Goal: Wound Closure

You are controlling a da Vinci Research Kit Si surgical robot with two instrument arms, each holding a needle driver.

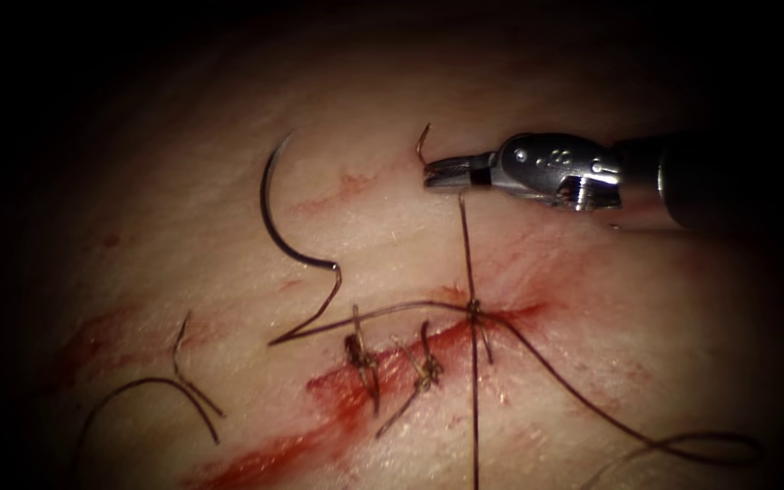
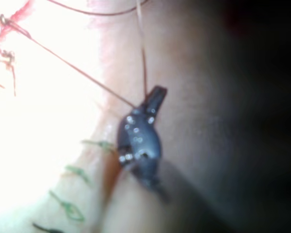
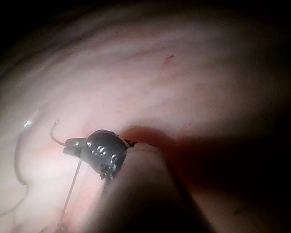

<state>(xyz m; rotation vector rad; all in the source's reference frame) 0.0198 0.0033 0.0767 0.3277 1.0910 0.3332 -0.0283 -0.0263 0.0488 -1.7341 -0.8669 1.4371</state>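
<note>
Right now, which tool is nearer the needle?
Right. The right tool holds thread just right of the needle, which lies free on the tissue left of the cut. The left tool holds thread away past the stitches, seemingly farther.

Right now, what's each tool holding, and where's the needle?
Right tool: shut on the thread rising from the stitch at the cut.
Left tool: cannot be told.
Needle: free, lying on the tissue left of the right tool.

Thread cut off at the endoscope view's lower edge, far end hidden.
</note>
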